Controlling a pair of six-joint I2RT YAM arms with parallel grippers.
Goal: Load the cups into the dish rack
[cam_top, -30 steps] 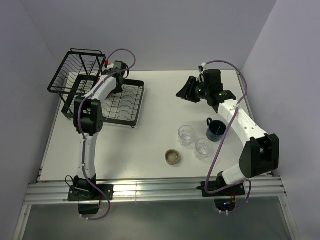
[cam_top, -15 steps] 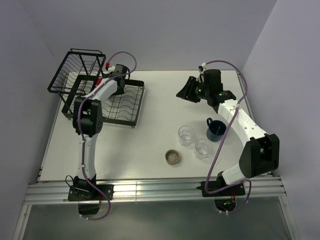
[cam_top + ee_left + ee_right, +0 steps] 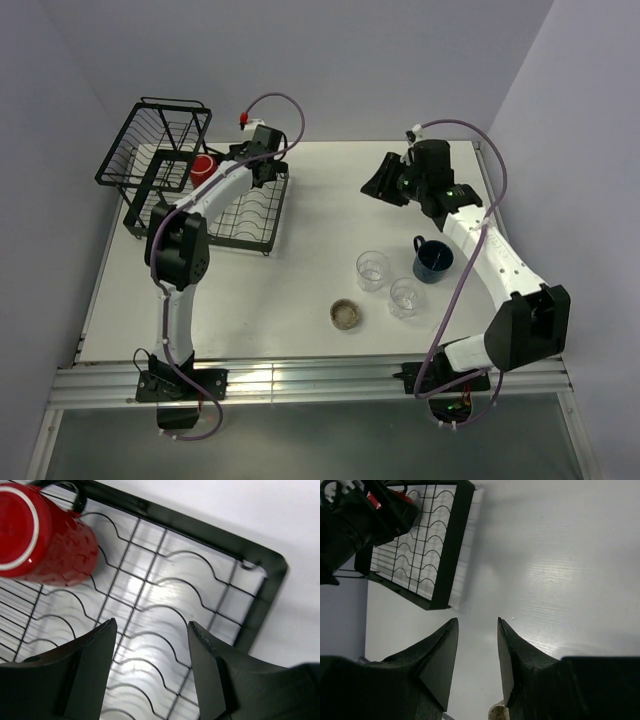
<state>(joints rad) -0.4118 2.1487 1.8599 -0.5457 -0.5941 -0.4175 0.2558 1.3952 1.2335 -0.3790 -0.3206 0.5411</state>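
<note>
Red mug (image 3: 40, 535) sits in the dish rack (image 3: 255, 235) at ten o'clock, with the left gripper (image 3: 150, 630) wide and empty beside it. The right gripper (image 3: 477, 625), narrowly parted and empty, could knock the blue mug (image 3: 433, 262) into the tumblers (image 3: 373, 270) unless widened.

In the left wrist view the red mug (image 3: 55, 545) is running off the top and left edges, and the dish rack (image 3: 262, 600) is running off the bottom. In the right wrist view the left arm (image 3: 365, 525), blurred and dark, is covering the rack's far corner, and the bottom edge is cutting a small round dish (image 3: 494, 712).
</note>
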